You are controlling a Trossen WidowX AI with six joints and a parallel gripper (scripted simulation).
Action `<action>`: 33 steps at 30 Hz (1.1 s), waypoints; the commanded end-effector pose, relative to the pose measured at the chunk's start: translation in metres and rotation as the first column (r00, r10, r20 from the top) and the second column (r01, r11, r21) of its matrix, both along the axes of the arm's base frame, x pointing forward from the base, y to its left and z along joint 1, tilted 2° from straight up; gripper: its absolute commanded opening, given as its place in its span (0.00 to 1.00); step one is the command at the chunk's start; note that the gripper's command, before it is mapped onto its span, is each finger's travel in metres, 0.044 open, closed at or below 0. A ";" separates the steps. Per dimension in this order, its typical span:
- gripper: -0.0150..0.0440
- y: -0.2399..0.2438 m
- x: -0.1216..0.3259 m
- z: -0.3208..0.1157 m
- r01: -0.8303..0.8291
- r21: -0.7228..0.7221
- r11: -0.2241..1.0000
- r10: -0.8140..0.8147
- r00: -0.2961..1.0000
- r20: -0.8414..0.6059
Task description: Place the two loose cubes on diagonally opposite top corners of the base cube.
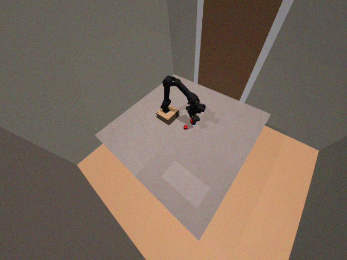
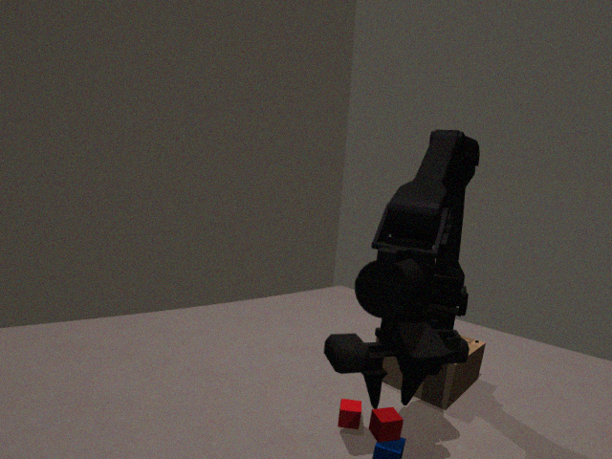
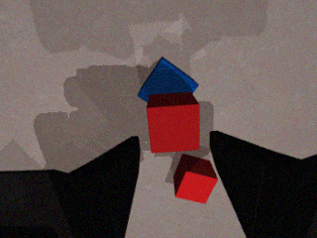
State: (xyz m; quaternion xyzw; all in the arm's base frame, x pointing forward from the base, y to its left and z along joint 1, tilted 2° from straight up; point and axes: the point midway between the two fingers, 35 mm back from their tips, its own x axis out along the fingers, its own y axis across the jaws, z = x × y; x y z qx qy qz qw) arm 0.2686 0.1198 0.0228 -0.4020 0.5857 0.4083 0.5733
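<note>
One cube seems placed, one left

The surface (image 1: pixel 156 145) (image 2: pixel 148 370) (image 3: pixel 277 99) carries everything nearer its top corner than its bottom one in the top view. The jaws (image 1: pixel 193 119) (image 2: pixel 390 405) stand apart, holding nothing. The blue cube (image 1: pixel 193 123) (image 2: pixel 387 449) (image 3: pixel 165 81) apparently bears the upper red cube (image 1: pixel 191 121) (image 2: pixel 386 425) (image 3: pixel 173 128); the lower red cube (image 1: pixel 185 127) (image 2: pixel 350 413) (image 3: pixel 195 185) awaits placing. Only the wrist view shows the blue's exposed corner plainly.

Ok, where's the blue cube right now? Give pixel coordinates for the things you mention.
In the wrist view, the blue cube (image 1: pixel 193 123) (image 2: pixel 388 448) (image 3: pixel 168 81) sits above centre, its lower part hidden behind the larger-looking red cube (image 1: pixel 192 121) (image 2: pixel 385 425) (image 3: pixel 173 128).
</note>
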 end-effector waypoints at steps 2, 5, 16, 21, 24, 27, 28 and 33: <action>0.69 -0.006 0.001 0.003 0.024 0.000 1.000 -0.024 1.000 0.001; 0.70 -0.030 0.001 0.016 0.128 -0.002 0.992 -0.128 0.992 0.003; 0.70 -0.082 -0.006 0.038 0.359 -0.006 0.933 -0.359 0.933 0.008; 0.70 -0.082 -0.007 -0.011 0.359 -0.006 0.933 -0.359 0.933 0.008; 0.70 -0.083 -0.008 -0.018 0.359 -0.006 0.933 -0.359 0.933 0.008; 0.70 -0.083 -0.008 -0.025 0.359 -0.006 0.933 -0.359 0.933 0.008; 0.70 -0.083 -0.008 -0.029 0.359 -0.006 0.933 -0.359 0.933 0.008; 0.70 -0.083 -0.008 -0.035 0.359 -0.006 0.933 -0.359 0.933 0.008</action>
